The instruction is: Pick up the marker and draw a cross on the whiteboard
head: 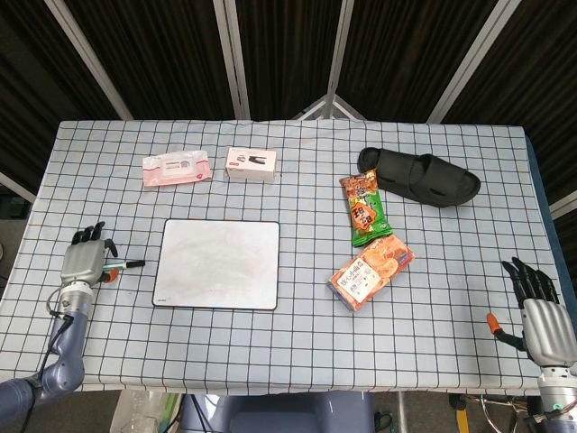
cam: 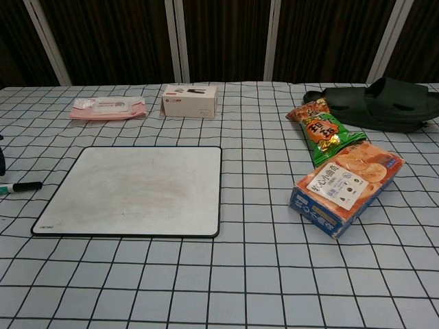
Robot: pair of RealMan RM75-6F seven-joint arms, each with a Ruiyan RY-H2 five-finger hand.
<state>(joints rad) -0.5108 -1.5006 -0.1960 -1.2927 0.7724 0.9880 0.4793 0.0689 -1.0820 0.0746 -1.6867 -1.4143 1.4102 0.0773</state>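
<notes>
Nearest, the right hand [head: 538, 317] rests with fingers spread, holding nothing. The flat white rectangular whiteboard with a dark rim [head: 217, 263] lies mid-table; just left of it lies the slim black-capped marker [head: 124, 265] beneath the left hand [head: 84, 260], whose fingers are spread, grasp unclear. Right of the board, an orange snack box [cam: 346, 184]; beyond, a black rubber slipper [head: 420, 177].

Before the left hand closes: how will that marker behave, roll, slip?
The marker looks thin and round and lies flat on the tablecloth, so a nudge would likely roll it. It looks light and stiff; its smooth barrel may slip in a loose pinch. The left hand sits over its left end, whiteboard close beside.
</notes>
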